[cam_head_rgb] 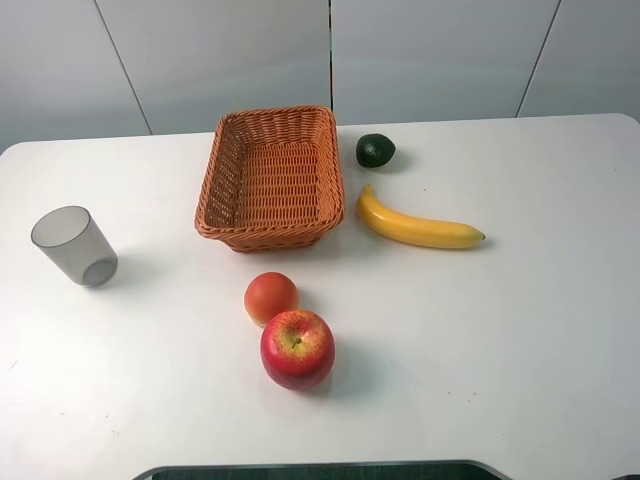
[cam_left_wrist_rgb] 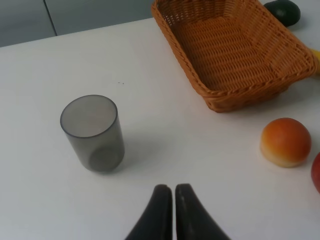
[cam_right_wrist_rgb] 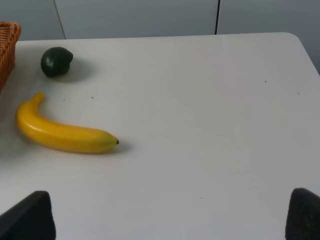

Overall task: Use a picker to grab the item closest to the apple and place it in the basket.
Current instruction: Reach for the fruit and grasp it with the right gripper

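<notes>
A red apple [cam_head_rgb: 297, 348] rests on the white table near the front middle. Touching or almost touching it, just behind, is a small orange [cam_head_rgb: 270, 297], also seen in the left wrist view as the orange [cam_left_wrist_rgb: 285, 141]. The woven basket [cam_head_rgb: 227, 160] stands behind them with nothing in it; its rim [cam_left_wrist_rgb: 200, 85] shows in the left wrist view. My left gripper [cam_left_wrist_rgb: 173, 189] is shut, hanging over bare table short of the orange. The right gripper [cam_right_wrist_rgb: 170, 210] is open wide, its fingers [cam_right_wrist_rgb: 27, 217] at the frame corners, well back from the banana. Neither gripper appears in the exterior view.
A yellow banana [cam_head_rgb: 415, 227] lies right of the basket, with a dark green avocado [cam_head_rgb: 375, 150] behind it. A grey translucent cup [cam_head_rgb: 73, 245] stands at the left, close ahead of the left gripper as the cup [cam_left_wrist_rgb: 93, 132].
</notes>
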### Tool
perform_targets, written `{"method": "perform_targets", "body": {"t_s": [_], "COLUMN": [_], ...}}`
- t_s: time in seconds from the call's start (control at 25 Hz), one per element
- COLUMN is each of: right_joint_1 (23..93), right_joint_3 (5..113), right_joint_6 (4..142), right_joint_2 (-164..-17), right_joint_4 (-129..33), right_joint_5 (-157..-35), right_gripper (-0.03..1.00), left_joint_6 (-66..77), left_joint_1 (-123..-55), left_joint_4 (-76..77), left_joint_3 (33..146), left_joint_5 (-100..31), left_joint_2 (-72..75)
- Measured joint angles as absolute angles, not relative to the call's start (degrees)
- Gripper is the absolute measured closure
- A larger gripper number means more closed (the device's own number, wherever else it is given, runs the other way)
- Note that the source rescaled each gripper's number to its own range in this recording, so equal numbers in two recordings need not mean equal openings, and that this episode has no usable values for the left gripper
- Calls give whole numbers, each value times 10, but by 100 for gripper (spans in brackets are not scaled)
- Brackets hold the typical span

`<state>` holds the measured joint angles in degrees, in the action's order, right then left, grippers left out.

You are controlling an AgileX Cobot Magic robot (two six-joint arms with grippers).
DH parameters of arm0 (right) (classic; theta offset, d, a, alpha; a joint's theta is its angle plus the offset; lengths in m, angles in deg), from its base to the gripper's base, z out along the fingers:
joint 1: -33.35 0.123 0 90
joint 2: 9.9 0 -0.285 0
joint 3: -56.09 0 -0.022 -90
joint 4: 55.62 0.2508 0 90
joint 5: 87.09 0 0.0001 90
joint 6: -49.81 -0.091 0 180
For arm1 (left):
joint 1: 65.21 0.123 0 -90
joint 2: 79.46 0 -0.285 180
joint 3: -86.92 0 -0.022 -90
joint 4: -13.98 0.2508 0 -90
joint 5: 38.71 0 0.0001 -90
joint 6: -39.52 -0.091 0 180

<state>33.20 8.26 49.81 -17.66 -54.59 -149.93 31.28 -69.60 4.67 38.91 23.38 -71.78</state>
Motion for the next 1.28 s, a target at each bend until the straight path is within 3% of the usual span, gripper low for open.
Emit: {"method": "perform_targets", "body": {"t_s": [1.04,1.28], "right_joint_1": [332,332], "right_joint_3": [86,152], "right_joint_6": [507,521], "right_joint_2": [-177,-292], "right_joint_4": [-550,-550], "right_joint_5": [-1501,-1509], "right_gripper": [-3,-3], "left_joint_6": [313,313], "left_joint_1": [-696,-696], "left_joint_4": [47,47], "left_joint_3": [389,389], "left_joint_5": [234,234], "left_joint_2": [-718,-718]}}
